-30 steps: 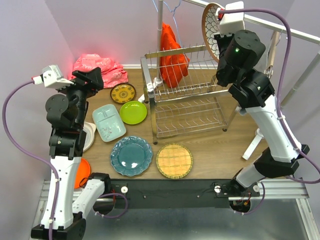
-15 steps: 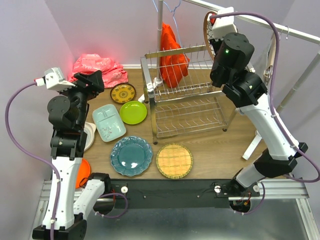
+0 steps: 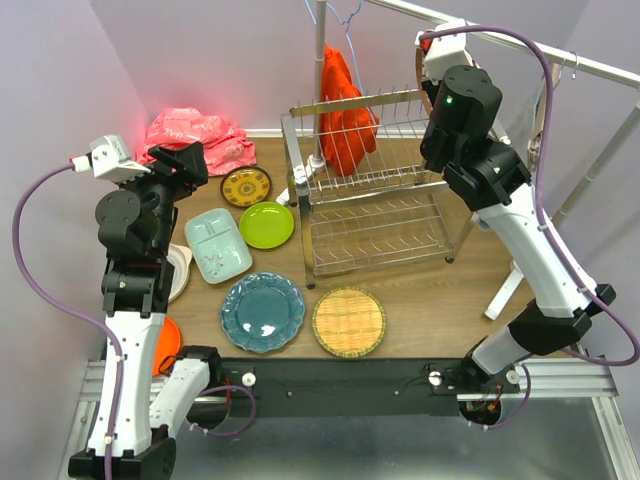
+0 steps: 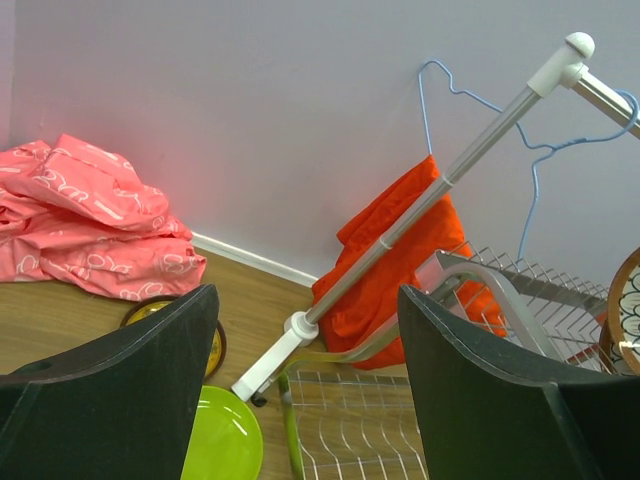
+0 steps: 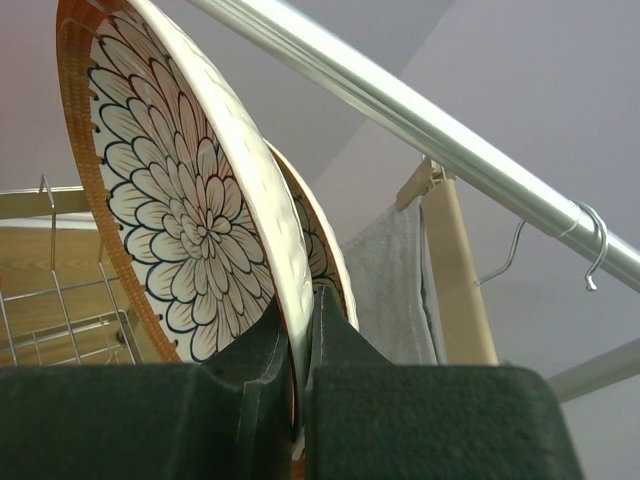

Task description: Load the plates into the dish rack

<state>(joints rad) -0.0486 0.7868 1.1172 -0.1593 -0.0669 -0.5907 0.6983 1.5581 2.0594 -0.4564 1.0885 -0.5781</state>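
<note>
The right hand (image 5: 300,330), clamped on the petal plate (image 5: 190,230), is by the far-right corner of the dish rack (image 3: 370,215), so racking looks near; the left hand (image 4: 308,300) gapes, empty.

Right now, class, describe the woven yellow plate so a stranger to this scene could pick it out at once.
Find the chrome dish rack. On the table on its near side, two plates lie side by side. The woven yellow plate is the right-hand one, straw-textured, unlike the glossy teal scalloped plate beside it.

white petal-patterned plate (image 5: 190,230) upright in the air near the chrome dish rack (image 3: 375,235), other plates (image 3: 262,312) lying flat beside it.
</note>
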